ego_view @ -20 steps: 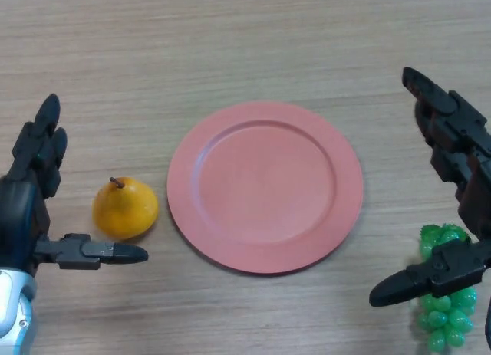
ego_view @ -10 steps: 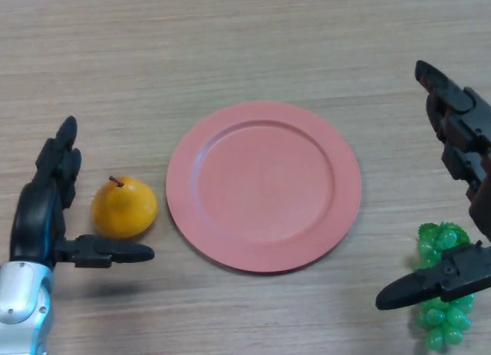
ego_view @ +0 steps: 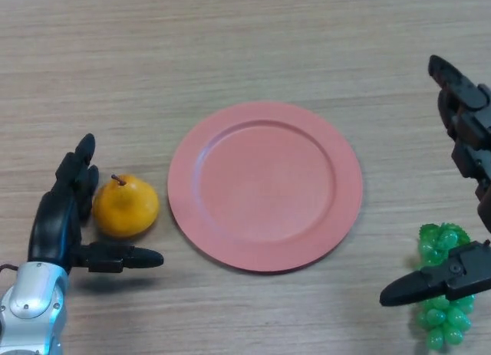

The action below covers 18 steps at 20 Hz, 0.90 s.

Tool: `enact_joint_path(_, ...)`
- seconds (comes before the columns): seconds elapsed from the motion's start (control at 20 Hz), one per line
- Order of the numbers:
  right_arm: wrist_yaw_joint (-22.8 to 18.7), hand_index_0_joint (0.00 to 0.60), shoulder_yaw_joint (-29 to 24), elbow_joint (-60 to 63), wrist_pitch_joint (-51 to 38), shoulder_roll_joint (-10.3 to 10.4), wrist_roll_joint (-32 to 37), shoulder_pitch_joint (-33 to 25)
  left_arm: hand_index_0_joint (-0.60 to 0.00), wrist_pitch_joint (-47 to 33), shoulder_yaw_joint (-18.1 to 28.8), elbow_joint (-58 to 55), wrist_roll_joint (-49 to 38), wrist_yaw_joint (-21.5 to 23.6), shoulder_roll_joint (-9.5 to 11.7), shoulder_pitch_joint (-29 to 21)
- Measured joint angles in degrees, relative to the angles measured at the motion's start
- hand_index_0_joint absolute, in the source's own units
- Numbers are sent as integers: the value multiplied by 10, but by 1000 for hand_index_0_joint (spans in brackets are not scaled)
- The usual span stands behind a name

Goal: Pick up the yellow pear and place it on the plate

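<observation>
Reaching for the fruit is judged the step in hand. The black left hand is seen low at the table's near left, fingers straight and spread, thumb extended below the small round yellow pear and fingers just beside its left flank; nothing is gripped. The pear rests upright on the pale wooden table, stem up, just beside the left rim of the flat round pink plate. For a secure grasp, fingers and thumb should be closed evenly across the widest part. The black right hand is held open, idle, over a bunch of green plastic grapes.
</observation>
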Motion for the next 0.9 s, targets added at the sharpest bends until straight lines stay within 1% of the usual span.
enact_joint_path(0.05, -7, 0, 0, 0, 0, 0, 14, -1, -249, -3, 0, 0, 0, 0, 0, -2)
enact_joint_path(0.1, -7, 0, 0, -1, 0, 0, 24, -2, -349, -8, 0, 1, 0, 0, 0, -3)
enact_joint_path(0.15, -7, 0, -1, -3, 1, 0, 32, -1, -500, -15, 0, 4, 1, 0, 0, -7)
enact_joint_path(0.2, -7, 0, -2, -8, 7, 0, 33, -1, -582, -21, -1, 8, 3, 0, 0, -11)
enact_joint_path(0.25, -7, 0, -4, -22, 21, 0, 38, 2, -600, -22, -2, 8, 6, 0, 0, -12)
enact_joint_path(0.35, -7, 0, -15, -31, 38, -1, 50, 2, -600, -28, -10, 8, 20, 1, 0, -12)
enact_joint_path(0.4, -7, 0, -18, -35, 45, 0, 50, 2, -600, -48, -12, 10, 55, 16, 2, -12)
enact_joint_path(0.45, -7, 0, -22, -41, 47, 0, 50, 2, -600, -90, -15, 19, 112, 45, 8, -12)
enact_joint_path(0.5, -8, 0, -22, -46, 47, 0, 50, 2, -600, -100, -24, 18, 132, 63, 13, -11)
enact_joint_path(0.55, -8, 0, -22, -49, 47, 0, 50, 3, -600, -99, -24, 4, 168, 99, 19, -6)
enact_joint_path(0.6, -8, 0, -22, -53, 47, 0, 50, 6, -600, -93, -23, -17, 168, 106, 24, 5)
enact_joint_path(0.65, -8, 0, -22, -61, 48, 0, 50, 13, -600, -86, -22, -43, 168, 107, 36, 17)
enact_joint_path(0.7, -8, 0, -22, -64, 48, 0, 50, 14, -600, -75, -18, -69, 168, 107, 43, 25)
enact_joint_path(0.75, -8, 0, -22, -64, 48, 0, 50, 14, -600, -65, -5, -108, 168, 122, 44, 32)
enact_joint_path(0.8, -8, 0, -22, -65, 48, 0, 50, 14, -600, -48, -2, -153, 170, 147, 45, 42)
enact_joint_path(0.85, -8, 0, -22, -66, 49, 0, 50, 13, -600, -26, 1, -214, 169, 148, 50, 54)
enact_joint_path(0.9, -8, 0, -22, -69, 55, 0, 50, 12, -600, 8, 1, -269, 160, 124, 50, 67)
